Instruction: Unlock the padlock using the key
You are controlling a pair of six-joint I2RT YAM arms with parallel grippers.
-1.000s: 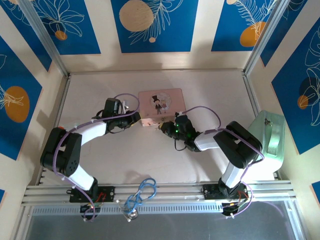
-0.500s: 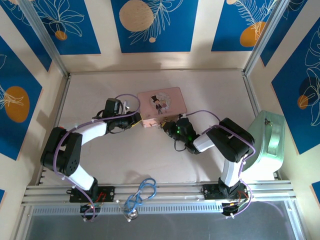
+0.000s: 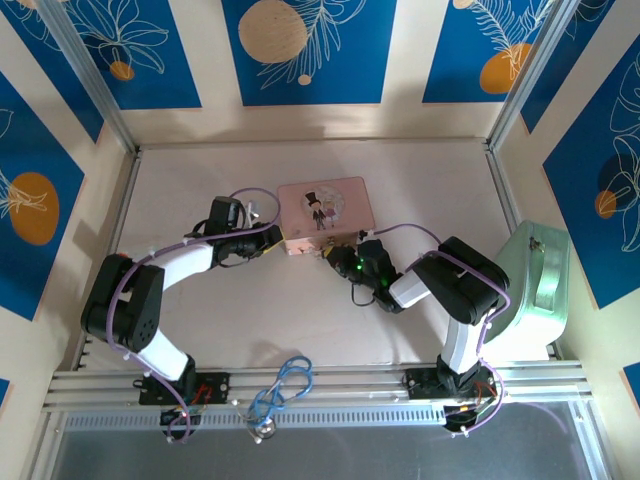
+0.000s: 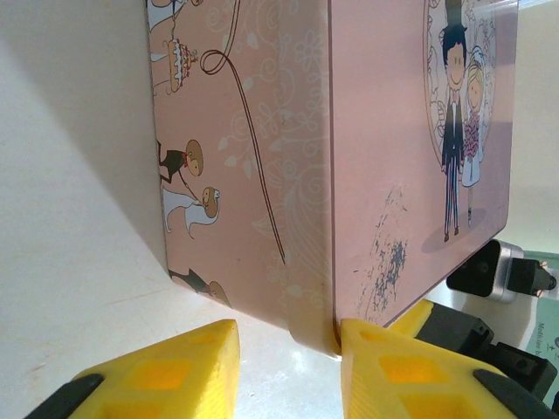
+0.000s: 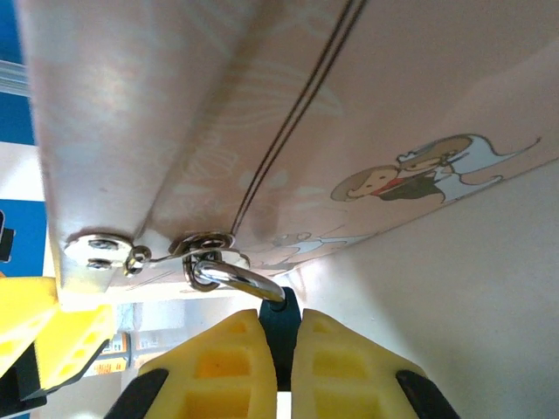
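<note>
A pink tin (image 3: 323, 208) with a bride and groom on its lid sits on the table (image 3: 430, 185). The padlock (image 5: 278, 305) hangs at the tin's near side wall. Its silvery loop is threaded through the ring of the tin's clasp (image 5: 205, 246), and its dark body points away from the wall.

The right jaws are pressed together on that body. It is pinched between the two yellow fingers (image 5: 336, 353), with the loop sticking out just past their tips towards the tin.

The left jaws stand partly spread at the tin's near left corner, which sits between them. One finger (image 4: 410, 371) touches the lid's edge, and the other (image 4: 166, 375) is just clear of the side wall. The padlock is along the tin's wall from them, at the clasp.
</note>
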